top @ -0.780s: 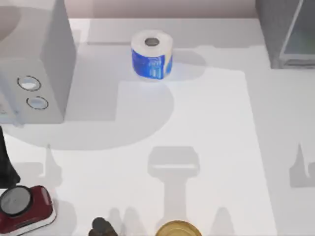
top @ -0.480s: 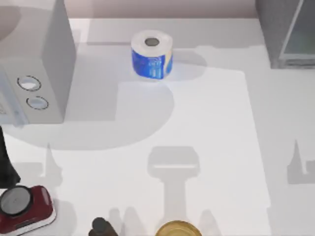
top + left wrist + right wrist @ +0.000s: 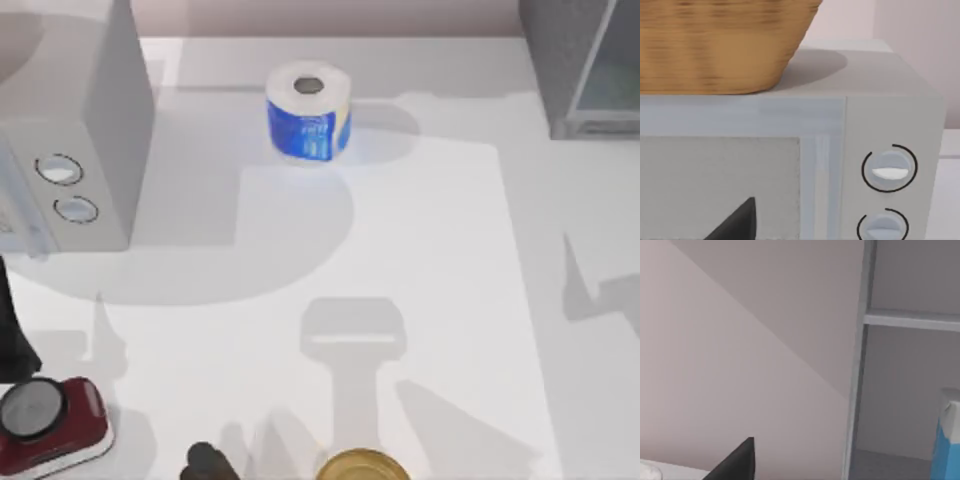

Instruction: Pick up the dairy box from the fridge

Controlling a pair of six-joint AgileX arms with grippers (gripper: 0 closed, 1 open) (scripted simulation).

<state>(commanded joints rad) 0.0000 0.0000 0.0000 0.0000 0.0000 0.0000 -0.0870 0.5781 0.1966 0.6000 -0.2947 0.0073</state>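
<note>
Right wrist view: carton [image 3: 946, 440] standing inside the fridge [image 3: 900, 365], below a shelf [image 3: 912, 319]. Top view: fridge [image 3: 585, 65] at table's [image 3: 420, 260] far right corner. Finger state of either gripper cannot be told.

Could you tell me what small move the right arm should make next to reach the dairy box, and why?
Probably swing the right wrist further toward the fridge interior. The right wrist view shows the dairy box only at its edge, standing on the lower level below a shelf, so it isn't yet centred for an approach.
</note>
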